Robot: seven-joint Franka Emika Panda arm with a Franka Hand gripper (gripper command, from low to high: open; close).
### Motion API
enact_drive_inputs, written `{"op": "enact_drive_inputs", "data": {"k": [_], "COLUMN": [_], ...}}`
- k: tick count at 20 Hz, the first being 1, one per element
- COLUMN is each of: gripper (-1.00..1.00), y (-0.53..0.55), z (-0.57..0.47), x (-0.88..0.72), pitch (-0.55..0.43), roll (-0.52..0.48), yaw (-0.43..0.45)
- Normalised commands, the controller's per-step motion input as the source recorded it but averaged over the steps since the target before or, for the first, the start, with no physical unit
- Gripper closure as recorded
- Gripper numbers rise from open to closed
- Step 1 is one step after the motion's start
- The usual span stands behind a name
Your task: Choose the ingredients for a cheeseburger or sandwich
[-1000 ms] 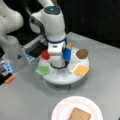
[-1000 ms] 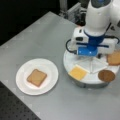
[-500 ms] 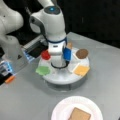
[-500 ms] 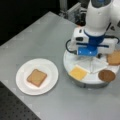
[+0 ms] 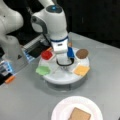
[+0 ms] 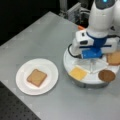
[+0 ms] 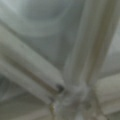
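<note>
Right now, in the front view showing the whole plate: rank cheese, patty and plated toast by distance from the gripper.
Gripper sits low over the round tray's middle.
1. Yellow cheese square, on the tray, toward the view's left and bottom.
2. Dark brown patty disc, tray's bottom-right edge; close to cheese's distance.
3. Toast square, on the white plate, far left.

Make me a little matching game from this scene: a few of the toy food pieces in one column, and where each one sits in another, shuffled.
Things:
1. toast square
2. cheese square
3. patty disc
4. lettuce piece

Places:
A. on the round tray, at a front view's left edge
B. on the white plate
C. on the tray, nearest the plate in both front views
D. on the tray, farther from the plate than the yellow piece

Pairs: 1-B, 2-C, 3-D, 4-A

The gripper hangs over the tray's centre.
</note>
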Motion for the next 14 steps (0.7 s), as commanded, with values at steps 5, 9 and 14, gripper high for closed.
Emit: {"op": "enact_drive_inputs", "data": {"k": [5, 9, 14], "gripper": [-1.0, -1.0, -1.0], "y": [0.05, 0.07, 0.08], "z": [-0.07, -0.03, -0.02], "x": [-0.08, -0.08, -0.07], "pitch": [-0.137, -0.125, -0.122], "roll": [-0.012, 0.0, 0.03], "yaw": [0.282, 0.271, 0.317]}}
